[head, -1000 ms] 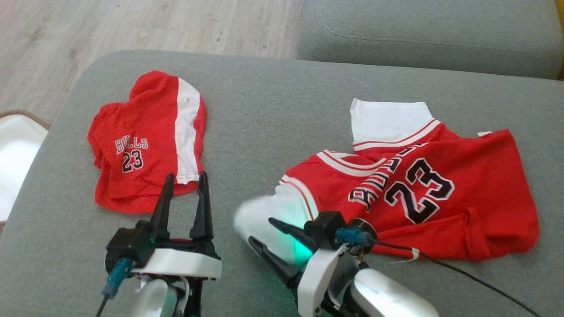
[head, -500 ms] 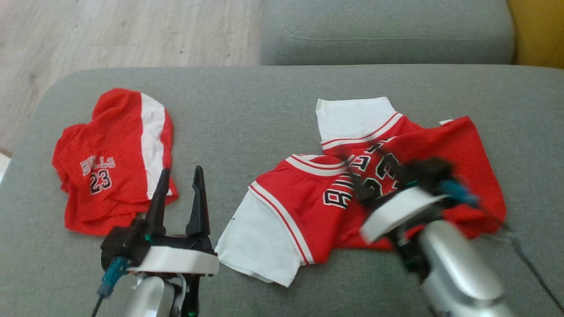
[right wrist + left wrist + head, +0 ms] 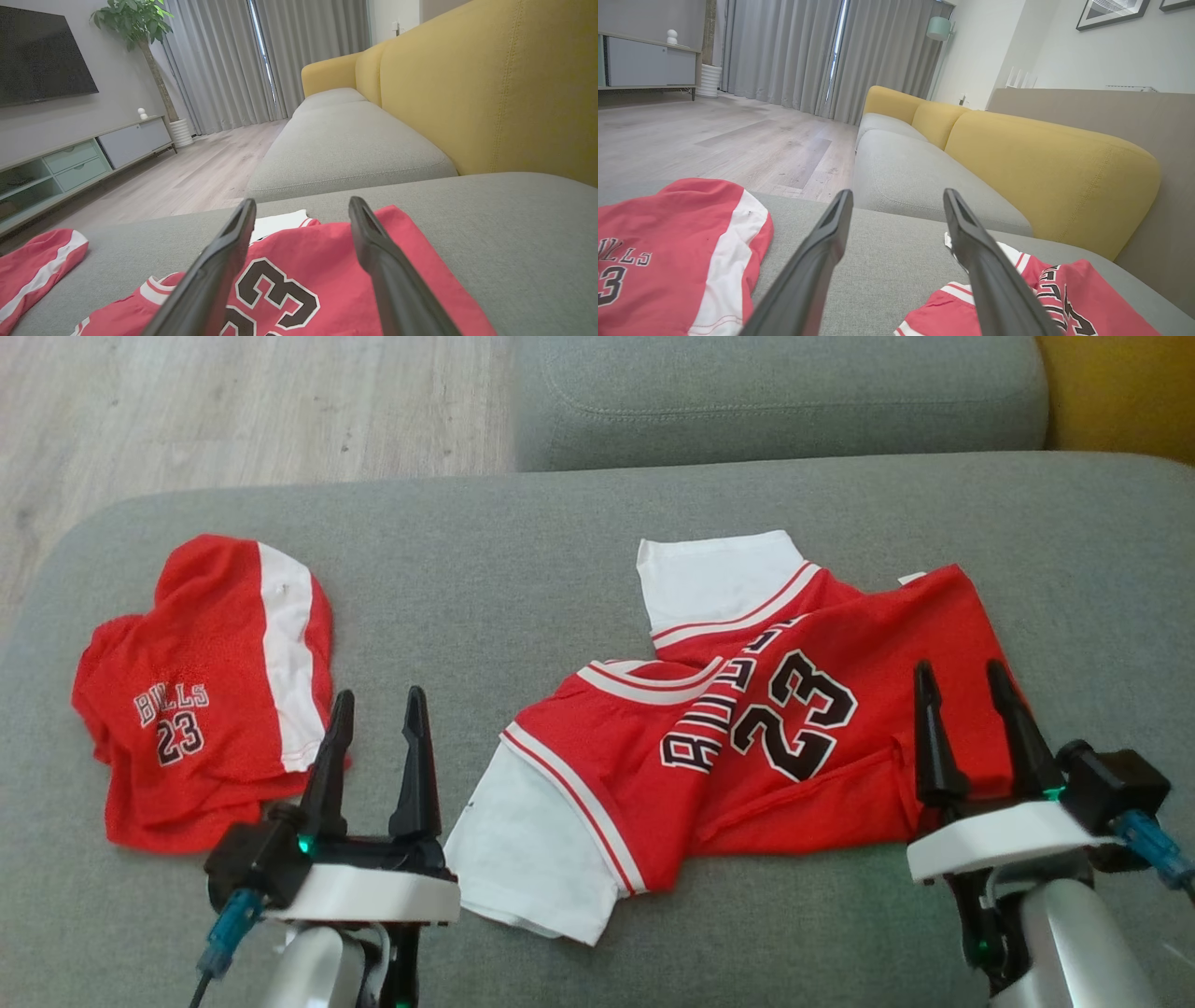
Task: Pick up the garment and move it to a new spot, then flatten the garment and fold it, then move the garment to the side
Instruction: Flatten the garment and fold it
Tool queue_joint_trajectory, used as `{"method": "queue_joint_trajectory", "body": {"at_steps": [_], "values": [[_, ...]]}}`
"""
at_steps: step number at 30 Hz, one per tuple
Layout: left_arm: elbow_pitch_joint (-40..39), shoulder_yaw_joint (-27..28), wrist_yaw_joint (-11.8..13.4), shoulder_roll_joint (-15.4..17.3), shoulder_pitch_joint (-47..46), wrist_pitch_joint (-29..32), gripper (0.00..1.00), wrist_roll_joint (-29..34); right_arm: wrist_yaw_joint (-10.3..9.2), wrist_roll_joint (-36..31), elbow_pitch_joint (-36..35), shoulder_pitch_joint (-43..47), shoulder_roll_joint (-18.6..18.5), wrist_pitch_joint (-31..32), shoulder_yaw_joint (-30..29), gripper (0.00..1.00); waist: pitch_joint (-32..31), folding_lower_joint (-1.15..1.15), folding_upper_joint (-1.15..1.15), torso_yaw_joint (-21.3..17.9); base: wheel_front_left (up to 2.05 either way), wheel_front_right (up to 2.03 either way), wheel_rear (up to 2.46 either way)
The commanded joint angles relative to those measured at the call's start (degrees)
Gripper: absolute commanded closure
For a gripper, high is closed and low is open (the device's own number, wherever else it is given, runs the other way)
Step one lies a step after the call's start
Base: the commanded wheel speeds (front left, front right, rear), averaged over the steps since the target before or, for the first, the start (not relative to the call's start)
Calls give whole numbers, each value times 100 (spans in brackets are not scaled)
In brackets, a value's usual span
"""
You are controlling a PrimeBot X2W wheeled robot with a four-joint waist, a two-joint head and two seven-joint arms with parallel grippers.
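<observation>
Grey sofa seat cushion [image 3: 523, 579]: carries both garments. Yellow backrest [image 3: 1045, 168] behind.

Red jersey [image 3: 747, 747] [image 3: 299, 261]: on the cushion's right half, rumpled and partly folded over itself.
- Long axis roughly left to right, slanting away toward the right.
- White sleeve at the near-left end, second white sleeve pointing toward the far side, hem end to the right.
- Number 23 face up, tilted.

Red shorts [image 3: 187, 709] [image 3: 668, 242]: on the left half, well apart from the jersey, bunched, white side stripe running near to far.

Right tool [image 3: 961, 665] [image 3: 302, 200]: fingers spread wide, nothing between them. Over the jersey's right end, pointing away from the robot. Contact with the cloth not determinable.

Left tool [image 3: 378, 695] [image 3: 897, 192]: fingers spread wide, empty. Between the shorts and the jersey's near-left sleeve, pointing away from the robot.
</observation>
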Motion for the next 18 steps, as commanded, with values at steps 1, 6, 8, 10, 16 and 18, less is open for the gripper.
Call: {"method": "queue_joint_trajectory", "body": {"at_steps": [1, 6, 8, 10, 16, 18], "values": [[-209, 150, -11, 7, -175, -55, 0, 49, 43, -19, -273, -254, -11, -14, 135, 0, 40, 0, 0, 15, 0, 0, 0], [-209, 49, -22, 5, -245, -55, 0, 1, 43, -316, -325, -648, -10, 294, 168, 0, 232, 0, 0, 158, 0, 0, 0], [-194, -13, -23, 5, -285, -55, 0, -15, 43, -466, -267, -924, -10, 497, 261, 0, 339, 0, 0, 250, 0, 0, 0], [-181, -69, -25, 5, -335, -55, 0, -35, 43, -574, -122, -1268, -10, 724, 388, 0, 450, 0, 0, 353, 0, 0, 0], [-144, -177, -22, 5, -479, -55, 0, -89, 43, -819, 707, -2221, -10, 1373, 667, 0, 726, 0, 0, 650, 0, 0, 0], [-118, -237, -30, 4, -532, -55, 0, -122, 43, -775, 1209, -2576, -10, 1666, 756, 0, 805, 0, 0, 790, 0, 0, 0]]}}
